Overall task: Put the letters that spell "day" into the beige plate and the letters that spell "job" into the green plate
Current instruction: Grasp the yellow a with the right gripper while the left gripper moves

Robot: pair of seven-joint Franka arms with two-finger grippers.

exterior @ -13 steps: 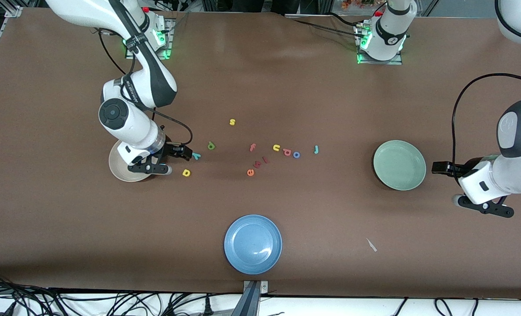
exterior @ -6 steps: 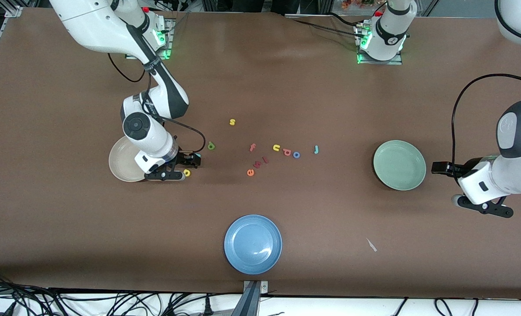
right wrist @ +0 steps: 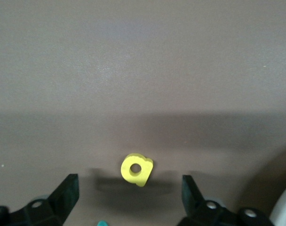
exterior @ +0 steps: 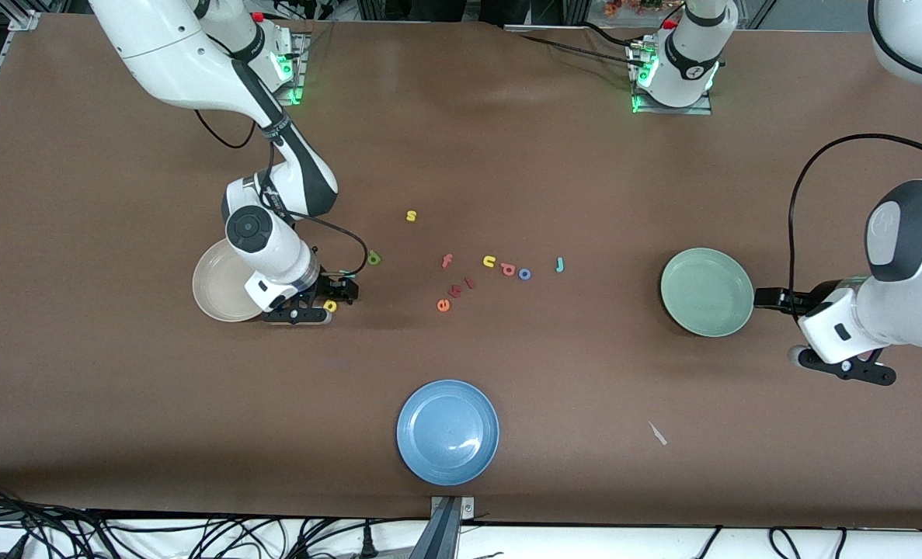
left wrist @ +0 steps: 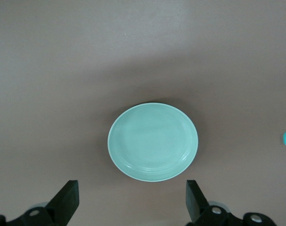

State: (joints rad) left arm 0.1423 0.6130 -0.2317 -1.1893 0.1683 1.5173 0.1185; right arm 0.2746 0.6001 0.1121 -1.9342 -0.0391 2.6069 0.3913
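I take the blue plate (exterior: 447,432) at the camera edge of the table as my landmark.

Toward the right arm's end and farther from the camera than that plate I see the beige plate (exterior: 216,291), nothing visible in it, partly covered by the right arm. The right gripper (exterior: 328,301) is low over the table just beside the beige plate, jaws wide, straddling the yellow "a" (exterior: 330,306); in the right wrist view the yellow "a" (right wrist: 136,169) lies flat between the fingers (right wrist: 63,195), not pinched. A teal scrap (right wrist: 102,223) shows at the edge of that view; I can't tell if it's the "y". The green "d" (exterior: 374,258) lies on the table a bit farther from the camera than the gripper.

Farther from the camera than the blue plate, roughly in line with it, are the loose letters: yellow "s" (exterior: 411,216), pink "f" (exterior: 447,261), red-orange "e" (exterior: 443,305), yellow "u" (exterior: 489,262), orange-red "b" (exterior: 508,269), blue "o" (exterior: 524,274), teal "j" (exterior: 559,265).

Toward the left arm's end is the green plate (exterior: 707,292), empty. The left gripper (exterior: 837,371) is moving toward it, high above the table, jaws wide, holding nothing.
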